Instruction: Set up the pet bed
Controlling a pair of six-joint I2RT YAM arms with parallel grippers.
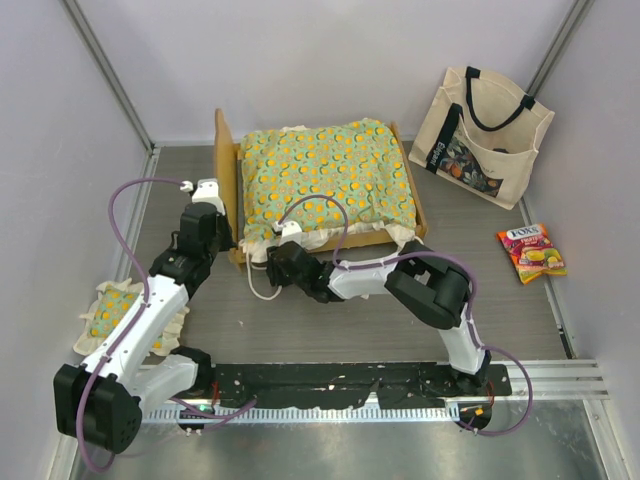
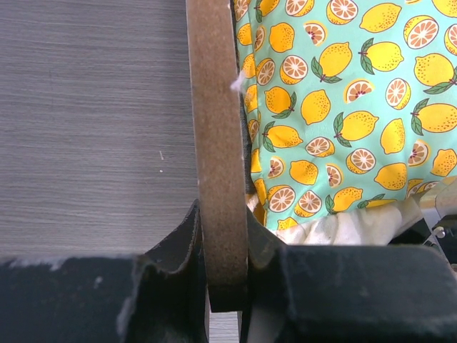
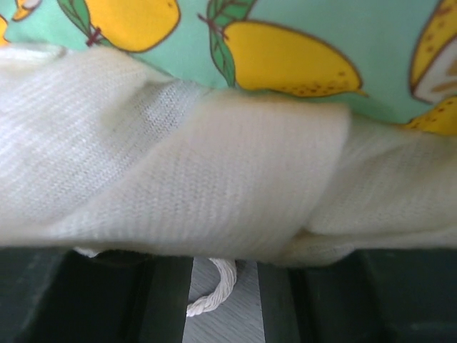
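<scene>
Overhead, the grey counter [image 1: 300,330] carries everything, with my two arms reaching in from its near edge.

The pet bed [image 1: 320,190] stands at the far middle of the counter. Its light-wood headboard [image 1: 225,180] is at the left end. The green, citrus-printed mattress cushion [image 1: 340,160] lies inside the frame and fills it. Its cream ruffle [image 3: 214,179] spills over the near rail.

A cream tote bag [image 1: 480,130] with black handles leans against the far right wall, well apart from the bed.

My left gripper [image 2: 226,243] is clamped narrowly on the headboard. In the left wrist view, the wooden edge runs up between the two dark fingers [image 2: 171,250] and both appear to press on it. The cushion lies just to the right of the board.

My right gripper [image 3: 225,286] sits at the bed's near left corner, low against the rail. Its jaws stand partly apart and grip nothing that I can see. The ruffle drapes across the view just above the fingertips.

A small matching ruffled pillow [image 1: 115,305] lies at the left edge of the counter, partly under my left arm.

A bright sweets packet [image 1: 532,252] lies flat near the right edge of the counter, below the tote bag.

A twisted white cord end [image 3: 214,293] shows in the gap between my right jaws, on the counter.
</scene>
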